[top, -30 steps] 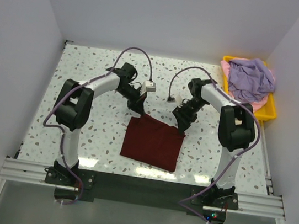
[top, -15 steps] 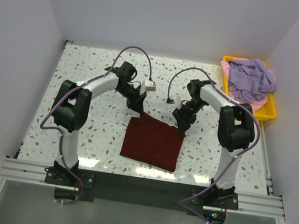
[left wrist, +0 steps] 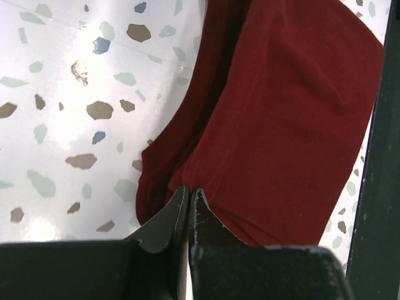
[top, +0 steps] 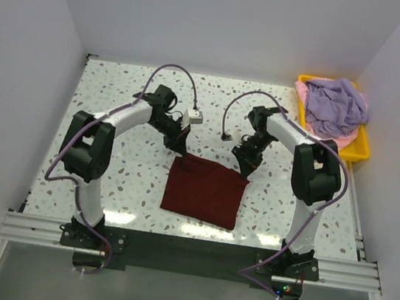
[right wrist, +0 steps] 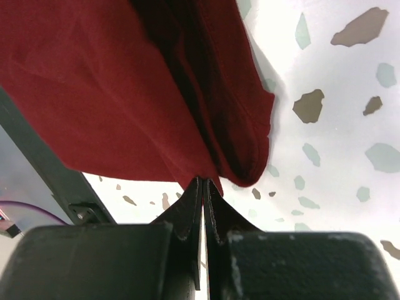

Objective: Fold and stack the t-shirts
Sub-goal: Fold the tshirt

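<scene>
A dark maroon t-shirt [top: 205, 190] lies folded into a rough rectangle on the speckled table, near the front middle. My left gripper [top: 181, 152] is at its far left corner. In the left wrist view the left gripper [left wrist: 189, 190] is shut, with the maroon cloth [left wrist: 281, 112] pinched at the tips. My right gripper [top: 244, 170] is at the far right corner. In the right wrist view the right gripper [right wrist: 204, 181] is shut on the maroon cloth [right wrist: 94, 81], which gathers to a point there. A lavender t-shirt [top: 333, 105] lies crumpled over a pale pink t-shirt [top: 348, 142] at the back right.
A yellow tray [top: 366, 140] at the table's back right corner holds the lavender and pink shirts. Cable plugs [top: 195, 117] hang above the table between the arms. A dark rail [top: 193, 250] runs along the near edge. White walls close in on three sides.
My right gripper has shut on the maroon shirt's far right corner. The left arm has swung slightly to the left while staying shut on the far left corner.
</scene>
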Controlling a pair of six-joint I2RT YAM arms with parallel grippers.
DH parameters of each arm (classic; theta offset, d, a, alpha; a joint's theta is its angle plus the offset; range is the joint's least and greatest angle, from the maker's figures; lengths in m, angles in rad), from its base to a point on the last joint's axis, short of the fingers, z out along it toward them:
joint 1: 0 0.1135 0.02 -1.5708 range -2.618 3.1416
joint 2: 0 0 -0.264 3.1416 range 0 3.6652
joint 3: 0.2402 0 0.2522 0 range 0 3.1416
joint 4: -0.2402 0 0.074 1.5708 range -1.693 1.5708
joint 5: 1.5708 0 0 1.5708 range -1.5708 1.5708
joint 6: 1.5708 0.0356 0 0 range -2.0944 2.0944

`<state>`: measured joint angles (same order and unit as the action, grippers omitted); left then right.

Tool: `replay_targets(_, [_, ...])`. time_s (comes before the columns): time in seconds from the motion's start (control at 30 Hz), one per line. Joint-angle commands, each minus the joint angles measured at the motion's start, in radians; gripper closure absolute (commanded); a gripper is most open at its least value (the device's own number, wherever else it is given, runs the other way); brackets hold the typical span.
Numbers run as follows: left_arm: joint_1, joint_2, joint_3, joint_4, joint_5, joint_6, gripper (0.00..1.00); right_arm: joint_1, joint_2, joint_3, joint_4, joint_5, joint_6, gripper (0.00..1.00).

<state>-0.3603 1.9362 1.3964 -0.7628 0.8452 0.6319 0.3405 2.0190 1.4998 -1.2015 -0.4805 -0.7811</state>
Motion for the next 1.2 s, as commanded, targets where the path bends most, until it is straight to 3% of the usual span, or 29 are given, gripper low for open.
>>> replay_targets(0.0, [0.026, -0.141, -0.048, 0.040, -0.009, -0.032, 1.00, 0.008, -0.103, 0.049, -0.017, 0.026, 0.023, 1.00])
replay_targets(0.2, [0.030, -0.259, -0.125, 0.062, -0.073, -0.061, 1.00, 0.044, -0.158, 0.073, -0.020, 0.058, 0.051, 1.00])
replay_targets(0.47, [0.073, -0.295, -0.142, 0.048, -0.179, -0.086, 1.00, 0.071, -0.163, 0.068, 0.063, 0.141, 0.128, 1.00])
replay_targets(0.67, [0.139, -0.253, -0.158, 0.083, -0.222, -0.129, 1.00, 0.080, -0.161, 0.080, 0.127, 0.187, 0.180, 1.00])
replay_targets(0.97, [0.153, -0.083, -0.215, 0.212, -0.313, -0.196, 1.00, 0.110, -0.098, 0.171, 0.145, 0.189, 0.229, 1.00])
replay_targets(1.17, [0.156, -0.052, -0.229, 0.250, -0.287, -0.215, 1.00, 0.144, -0.040, 0.275, 0.128, 0.180, 0.224, 1.00])
